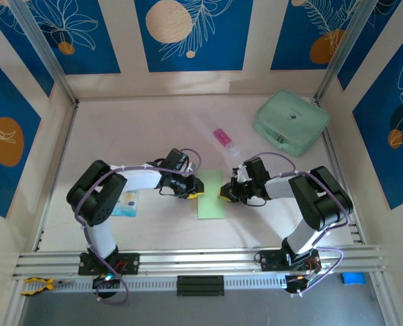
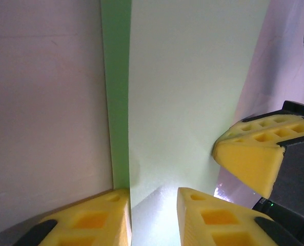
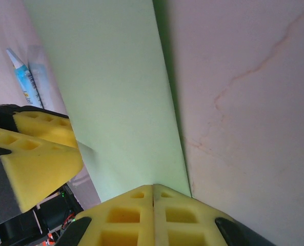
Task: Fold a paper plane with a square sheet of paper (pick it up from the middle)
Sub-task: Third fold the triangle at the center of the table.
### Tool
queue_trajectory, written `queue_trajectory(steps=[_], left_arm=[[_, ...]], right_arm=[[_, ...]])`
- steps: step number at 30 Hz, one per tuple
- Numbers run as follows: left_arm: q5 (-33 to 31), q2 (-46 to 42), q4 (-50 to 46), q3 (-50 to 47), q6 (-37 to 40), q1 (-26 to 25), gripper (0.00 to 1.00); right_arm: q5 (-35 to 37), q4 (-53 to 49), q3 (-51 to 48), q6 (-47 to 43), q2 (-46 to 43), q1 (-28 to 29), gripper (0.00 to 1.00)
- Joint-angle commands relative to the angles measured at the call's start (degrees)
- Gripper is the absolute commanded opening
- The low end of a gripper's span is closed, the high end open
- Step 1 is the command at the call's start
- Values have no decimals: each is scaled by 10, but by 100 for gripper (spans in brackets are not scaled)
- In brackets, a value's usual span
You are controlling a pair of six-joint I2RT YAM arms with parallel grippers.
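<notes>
- l tool (image 2: 154, 197): pads apart w/ a narrow gap. the edge of the square sheet of paper (image 2: 182, 92) runs into that gap, hard by one pad. doesn't look nipped.
- r tool (image 3: 154, 187): pads pressed together, tips right at the sheet's opposite edge. can't tell whether a layer is caught in the seam.
- sheet lies between the 2 tools, stretching fwd from both sets of tips. a darker green strip (image 2: 116, 92) shows along one long side, so prob 2 layers, the upper one a bit offset.
- from above it reads as a narrow rectangle, not a square. judgement: first half-fold (centre crease) is made or nearly so.
- left to do: nose corners, wing folds. no pointed dart yet, so early stage.
- further out on the worktop (image 1: 140, 129): blue-white packet (image 1: 128, 202) behind l tool, pink tube (image 1: 223, 138) off to one side of r tool, mint case (image 1: 291, 122) further out that way. all well apart from the sheet.
</notes>
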Motion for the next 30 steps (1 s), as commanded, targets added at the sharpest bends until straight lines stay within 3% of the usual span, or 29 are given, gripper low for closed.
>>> queue_trajectory(steps=[1,8,16,19,23,25,30], left_arm=[[0,-20,13,-6,-6,-5,21],[-2,-33,15,-14,-10,-2,10],[8,-50,16,-21,-22,10,9],[14,-53,19,-24,-28,11,9],[16,-55,18,-26,-30,14,9],[15,-58,18,-30,-30,16,9],[17,-64,17,-34,-31,21,9]], right_arm=[[20,-44,-19,2,-6,-3,6],[10,-39,-16,-8,-44,-2,15],[95,-119,-10,-69,-195,30,48],[184,-164,-4,-104,-253,71,50],[316,-133,-38,-179,-322,157,57],[353,-106,-61,-221,-345,195,67],[427,-77,-72,-333,-339,286,66]])
